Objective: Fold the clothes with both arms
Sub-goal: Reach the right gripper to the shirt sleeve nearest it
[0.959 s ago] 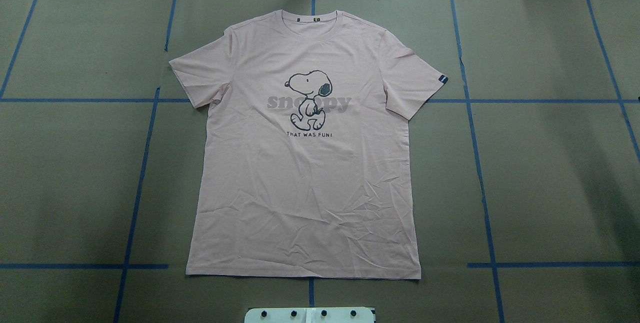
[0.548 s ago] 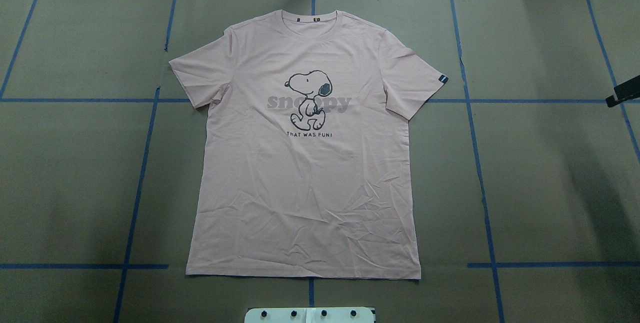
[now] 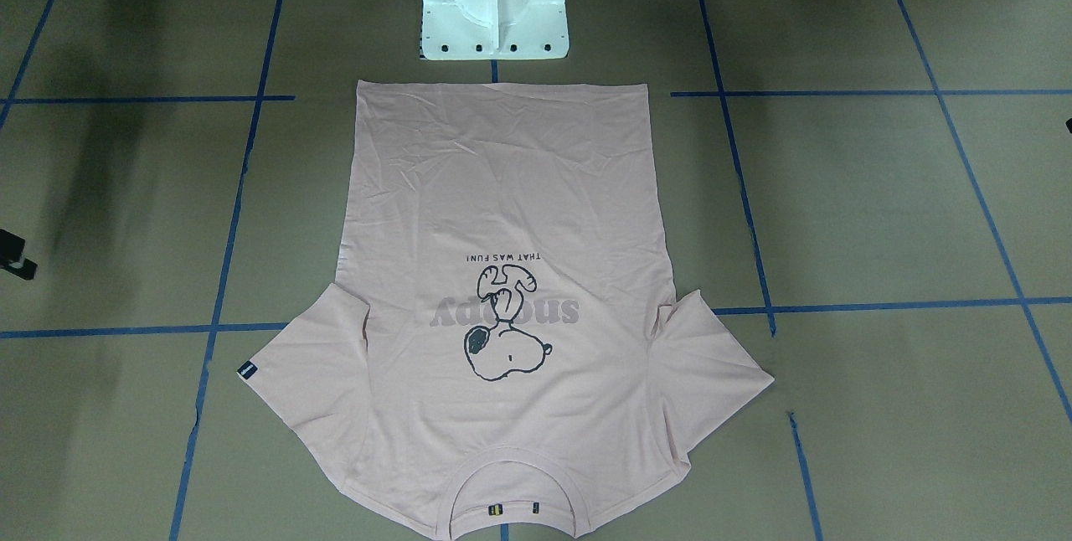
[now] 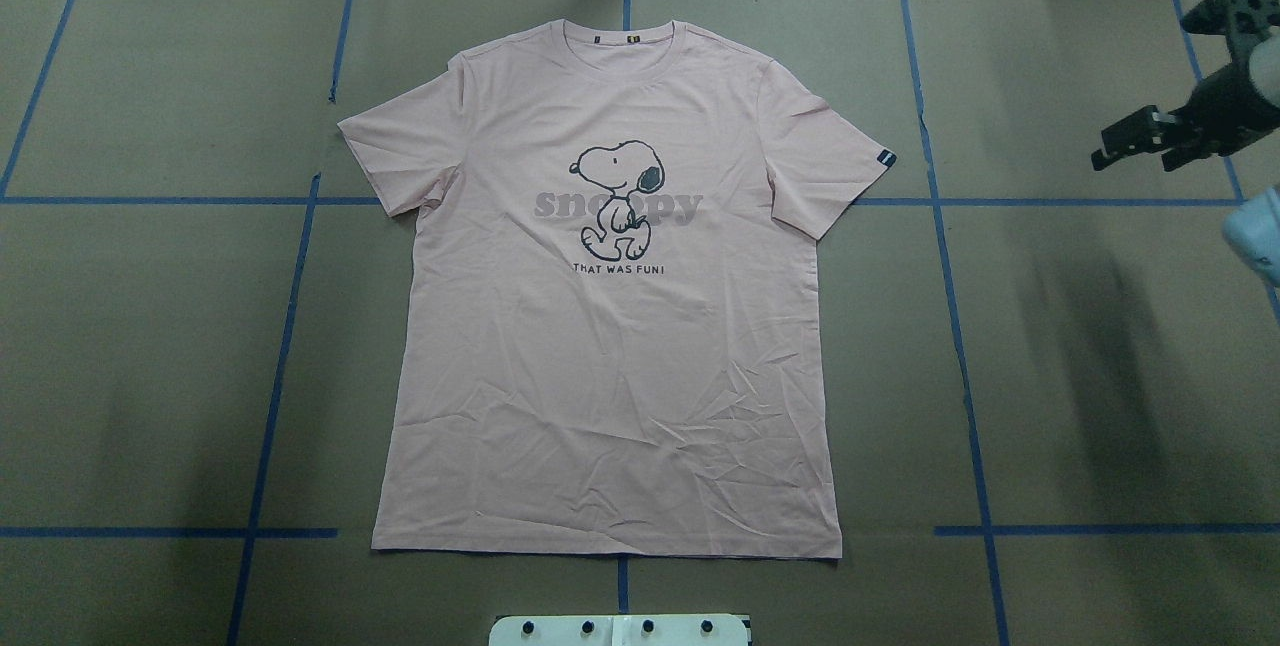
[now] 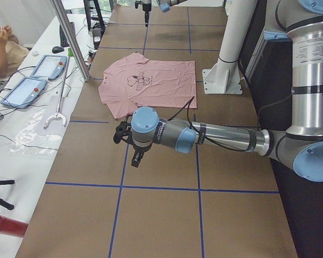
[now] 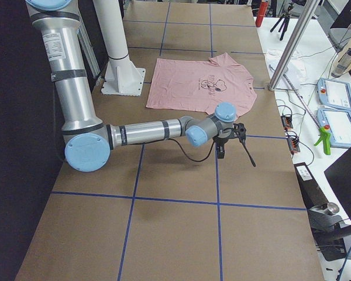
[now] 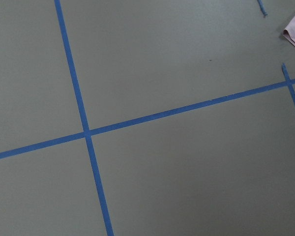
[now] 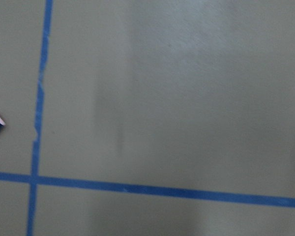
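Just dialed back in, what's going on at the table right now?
Folding has not started. The pink T-shirt lies flat and unfolded, print up, on the brown table. The right gripper hovers over bare table beyond the shirt's tagged sleeve, and the left gripper hangs over bare table off the opposite side. Neither touches the shirt.

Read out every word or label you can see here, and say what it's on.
"snoopy": grey letters across the T-shirt chest, partly behind the dog print.
"THAT WAS FUN!": dark capitals just under the dog print.
Sleeve tag and collar labels: too small to read.
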